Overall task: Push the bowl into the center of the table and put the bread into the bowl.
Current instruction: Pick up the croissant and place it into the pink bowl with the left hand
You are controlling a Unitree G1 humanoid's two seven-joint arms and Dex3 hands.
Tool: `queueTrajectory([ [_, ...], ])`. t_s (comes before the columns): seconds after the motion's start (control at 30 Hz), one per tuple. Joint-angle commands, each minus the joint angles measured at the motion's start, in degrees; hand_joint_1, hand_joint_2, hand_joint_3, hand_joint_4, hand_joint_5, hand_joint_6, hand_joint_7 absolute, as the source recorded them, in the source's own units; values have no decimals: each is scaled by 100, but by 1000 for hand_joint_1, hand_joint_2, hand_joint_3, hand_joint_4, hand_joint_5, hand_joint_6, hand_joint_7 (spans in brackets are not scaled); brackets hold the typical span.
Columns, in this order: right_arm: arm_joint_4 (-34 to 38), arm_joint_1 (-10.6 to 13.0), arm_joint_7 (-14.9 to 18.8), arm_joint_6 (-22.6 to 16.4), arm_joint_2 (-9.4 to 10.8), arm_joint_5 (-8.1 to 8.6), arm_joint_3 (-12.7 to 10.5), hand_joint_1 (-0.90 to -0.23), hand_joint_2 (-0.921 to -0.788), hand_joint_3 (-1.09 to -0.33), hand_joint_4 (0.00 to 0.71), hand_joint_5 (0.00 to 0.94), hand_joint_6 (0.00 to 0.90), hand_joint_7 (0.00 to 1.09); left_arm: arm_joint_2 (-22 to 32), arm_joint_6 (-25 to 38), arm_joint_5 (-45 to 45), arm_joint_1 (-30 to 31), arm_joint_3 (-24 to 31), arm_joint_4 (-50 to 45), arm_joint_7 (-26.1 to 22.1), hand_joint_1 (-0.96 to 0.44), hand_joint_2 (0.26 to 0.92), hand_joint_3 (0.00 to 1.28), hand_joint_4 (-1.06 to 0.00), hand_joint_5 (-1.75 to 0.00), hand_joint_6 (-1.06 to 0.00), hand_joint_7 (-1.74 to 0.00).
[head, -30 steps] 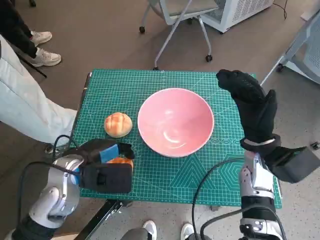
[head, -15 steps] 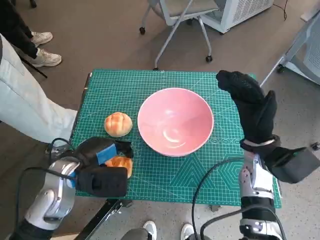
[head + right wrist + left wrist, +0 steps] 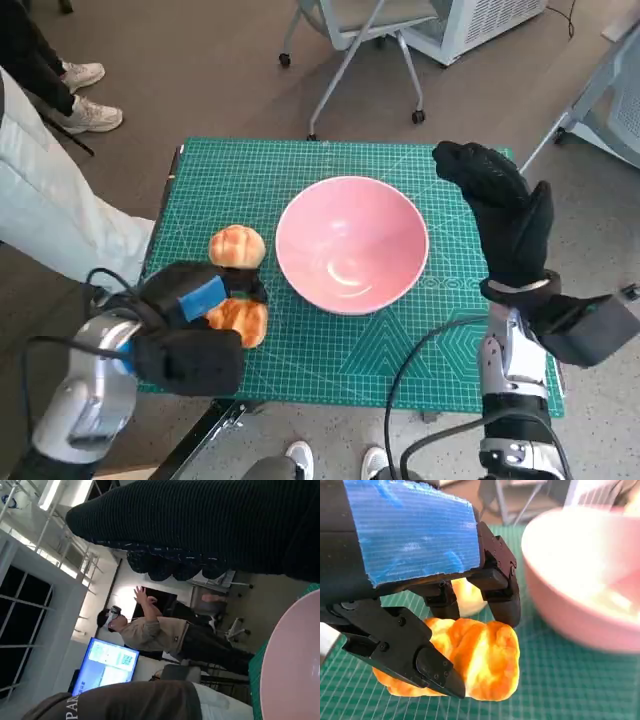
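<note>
Bread roll (image 3: 470, 660): golden, ridged crust, rounded; likely light and soft, so it may dent under a hard squeeze; best taken across its middle, as the left hand (image 3: 190, 310) grips it now, near the surface's (image 3: 350, 360) left front corner. A second roll (image 3: 237, 245) lies just beside the bowl (image 3: 350, 245). Bowl: pink, smooth, glossy, rigid, probably slippery; stands about mid-surface. Right hand (image 3: 505, 215): gloved, raised beside the bowl's rim, holding nothing, fingers loosely extended.
</note>
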Motion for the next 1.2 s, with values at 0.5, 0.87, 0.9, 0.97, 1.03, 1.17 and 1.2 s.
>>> queueTrajectory([
  [0.5, -8, 146, -6, 80, 15, -17, 17, -694, -921, -787, 182, 1, 40, 534, 80, 601, -418, -836, 760, -1353, -412, 4, 896, 14, -836, -1018, -705, -1074],
  [0.87, -14, 152, -18, 58, 10, -27, 11, -688, -921, -791, 180, 0, 33, 535, 40, 666, -259, -1938, 579, -1297, -378, 3, 880, 4, -892, -949, -745, -1036],
  [0.9, -11, 154, -15, 57, 5, -23, 5, -688, -921, -791, 180, 0, 33, 535, 17, 668, -212, -2084, 510, -1259, -377, 3, 876, 3, -903, -937, -753, -1026],
  [0.97, -8, 159, -11, 51, -2, -18, -3, -689, -921, -790, 181, 1, 33, 535, -28, 678, -127, -2333, 380, -1196, -383, 3, 873, 1, -915, -925, -759, -1017],
  [1.03, -14, 169, -9, 41, -7, -16, -9, -691, -921, -789, 181, 1, 34, 535, -97, 687, -30, -2581, 234, -1124, -393, 3, 865, 0, -937, -899, -778, -995],
  [1.17, -35, 198, -8, 22, -14, -14, -22, -693, -921, -787, 182, 1, 35, 535, -288, 542, 81, -3005, -62, -823, -333, 3, 858, 0, -954, -889, -795, -965],
  [1.2, -40, 206, -7, 17, -15, -13, -25, -694, -921, -787, 182, 1, 35, 535, -337, 500, 97, -3082, -124, -735, -312, 3, 856, 1, -957, -893, -802, -949],
])
